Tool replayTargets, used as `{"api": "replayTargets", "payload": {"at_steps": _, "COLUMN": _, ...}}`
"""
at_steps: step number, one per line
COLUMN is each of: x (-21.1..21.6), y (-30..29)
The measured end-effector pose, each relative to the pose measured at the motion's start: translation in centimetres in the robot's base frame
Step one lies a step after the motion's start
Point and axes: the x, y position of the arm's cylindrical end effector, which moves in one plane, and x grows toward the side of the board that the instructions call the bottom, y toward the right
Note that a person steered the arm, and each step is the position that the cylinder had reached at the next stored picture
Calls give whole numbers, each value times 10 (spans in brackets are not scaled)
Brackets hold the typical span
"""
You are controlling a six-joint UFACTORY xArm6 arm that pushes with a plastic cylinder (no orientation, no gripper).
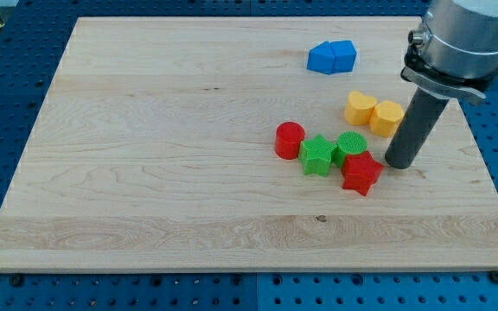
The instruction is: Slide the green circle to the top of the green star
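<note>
My tip (399, 163) rests on the wooden board (145, 130) toward the view's right; it is a plain rod with no pincer, so nothing on it parts or closes. Just to its left, toward the view's bottom, sits the red star (361, 173), close beside the tip with a slight gap. The green circle (351, 145) lies left of the tip, touching the red star's upper edge, so the red star (partly in front of it) crowds its lower side. Farther left, touching the circle, is the green star (317, 155), and beyond that the red cylinder (290, 139), just beside the green star. Above the tip, toward the view's top, stand two yellow blocks (374, 111) side by side; well above and left lies a blue block (331, 57).
</note>
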Motion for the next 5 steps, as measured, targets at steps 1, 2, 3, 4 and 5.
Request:
{"api": "replayTargets", "payload": {"at_steps": 1, "x": 0, "y": -9}}
{"api": "replayTargets", "payload": {"at_steps": 2, "x": 0, "y": -9}}
{"api": "replayTargets", "payload": {"at_steps": 3, "x": -10, "y": -9}}
{"api": "replayTargets", "payload": {"at_steps": 4, "x": -10, "y": -9}}
{"api": "replayTargets", "payload": {"at_steps": 5, "x": -13, "y": -20}}
